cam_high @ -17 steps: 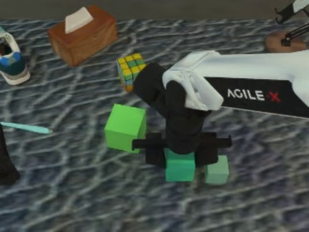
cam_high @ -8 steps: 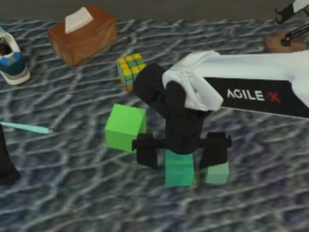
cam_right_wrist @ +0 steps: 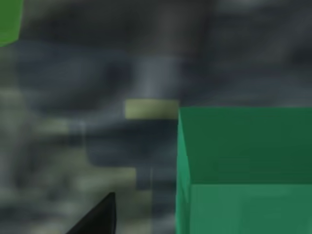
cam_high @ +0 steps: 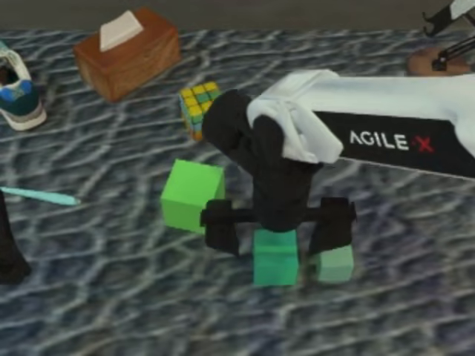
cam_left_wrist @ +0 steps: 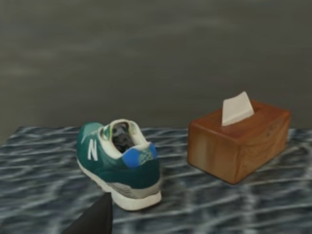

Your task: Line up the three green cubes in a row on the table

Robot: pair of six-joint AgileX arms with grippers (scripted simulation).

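The medium emerald cube [cam_high: 275,259] rests on the table [cam_high: 111,297]. My right gripper [cam_high: 274,243] hangs just above it, open, one finger on each side and clear of the cube. The small mint cube [cam_high: 338,265] sits close to its right, partly under one finger. Up and to the left stands the large lime cube [cam_high: 191,194]. In the right wrist view the emerald cube [cam_right_wrist: 243,170] fills the near side beside one dark fingertip [cam_right_wrist: 100,217]. My left arm [cam_high: 7,256] is parked at the left edge, one fingertip [cam_left_wrist: 92,222] showing in its wrist view.
A chequered puzzle cube [cam_high: 199,106] lies behind the right arm. A wooden tissue box [cam_high: 126,53] and a teal sneaker [cam_high: 16,93] are at the back left. A teal pen-like stick [cam_high: 41,196] lies at the left, a round wooden base [cam_high: 438,65] at the back right.
My right gripper's fingers have spread apart and let go of the emerald cube, and the gripper has risen slightly. The cubes have stayed where they were.
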